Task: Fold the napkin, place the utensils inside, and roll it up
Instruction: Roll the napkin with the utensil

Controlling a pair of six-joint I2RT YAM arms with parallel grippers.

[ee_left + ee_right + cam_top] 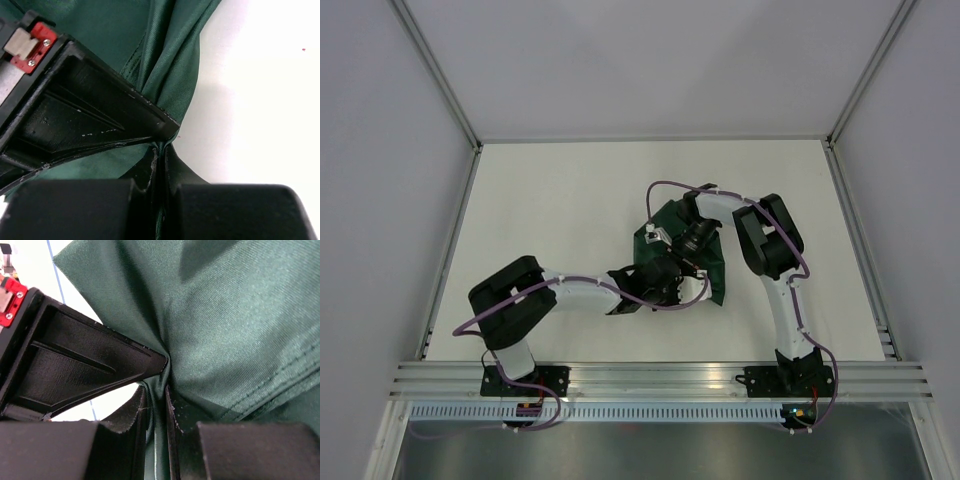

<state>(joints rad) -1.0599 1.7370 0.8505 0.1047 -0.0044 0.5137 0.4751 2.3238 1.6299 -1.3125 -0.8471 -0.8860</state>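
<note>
Dark green thin cloth napkin [714, 283] sits bunched mid-surface [560, 200]. Left claw [161, 150] and right claw [156, 385] are each clamped on a fold. Likely light, limp, a bit slick. Grip the hems and keep it taut.

The napkin [714, 276] lies on the table [560, 200] beneath both grippers. One fold sits between the left gripper [161, 150] tips, cloth ahead and left of it; another sits between the right gripper [156, 385] tips, cloth ahead and right
</note>
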